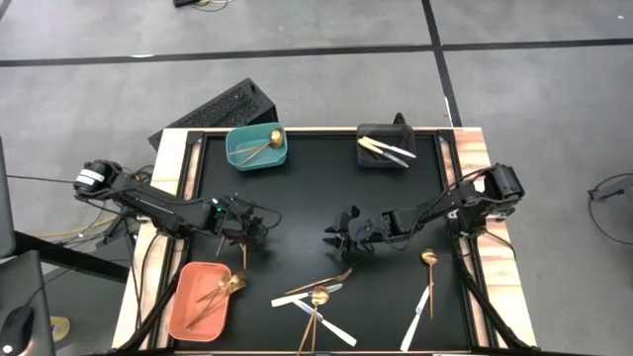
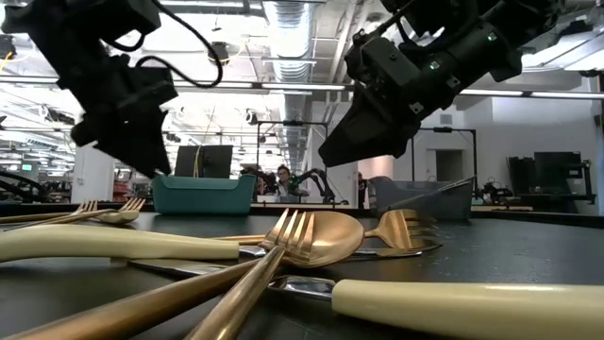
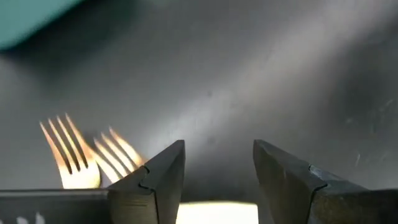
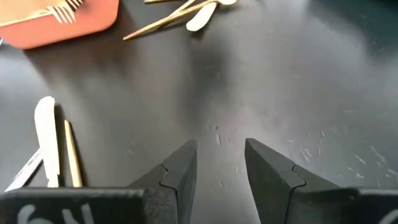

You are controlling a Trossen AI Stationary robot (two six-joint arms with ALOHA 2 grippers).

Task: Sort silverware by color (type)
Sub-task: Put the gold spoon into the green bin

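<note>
A pile of gold forks, a gold spoon and white-handled knives [image 1: 316, 297] lies crossed on the black mat near its near edge, close up in the low view [image 2: 311, 236]. Another gold spoon [image 1: 429, 259] and a white knife [image 1: 420, 314] lie to the right. My left gripper [image 1: 247, 232] [image 3: 217, 168] is open over the mat, with two gold fork heads [image 3: 81, 155] beside it. My right gripper [image 1: 336, 235] [image 4: 221, 162] is open above bare mat, facing the left one. A white knife and a gold utensil [image 4: 50, 137] lie beside it.
The teal bin [image 1: 237, 153] at the far left holds a gold spoon. The black bin [image 1: 368, 133] at the far edge holds white knives. The salmon bin [image 1: 183, 307] at the near left holds gold forks. Bare mat lies between the grippers and the far bins.
</note>
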